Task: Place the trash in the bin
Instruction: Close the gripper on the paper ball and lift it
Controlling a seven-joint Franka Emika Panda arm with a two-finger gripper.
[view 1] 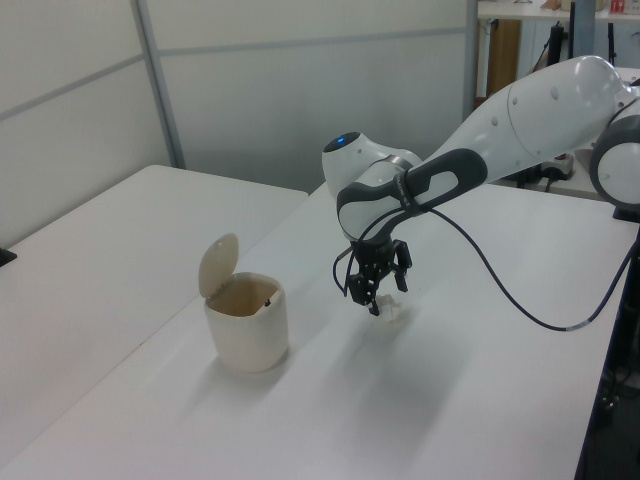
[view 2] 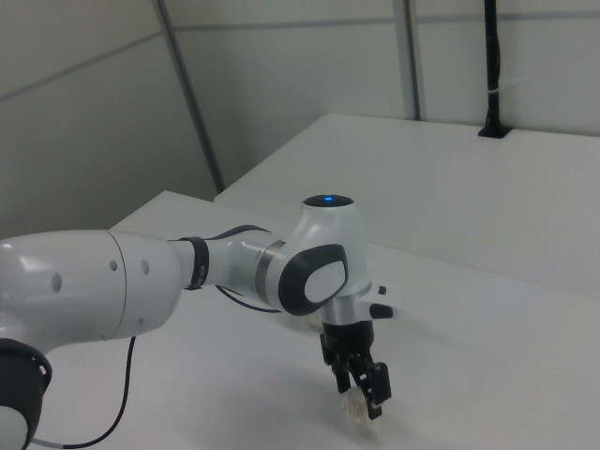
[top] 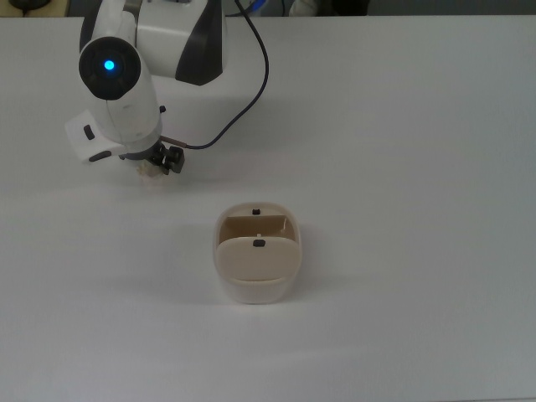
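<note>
White bench [top: 402,126], top view: trash [top: 151,173] under fingers [top: 165,159], well apart from open bin [top: 257,261]. Left view: fingers straddling the trash [view 1: 390,313], grip not discernible. Right view: trash [view 2: 354,407] probably light, crushable; best pinched across middle.

I am looking at a wide white table [view 1: 130,260] that is filling most of the left view, with pale partition panels [view 1: 300,90] and a grey metal post [view 1: 160,85] standing behind it. Soft, even light is falling across the tabletop.
</note>
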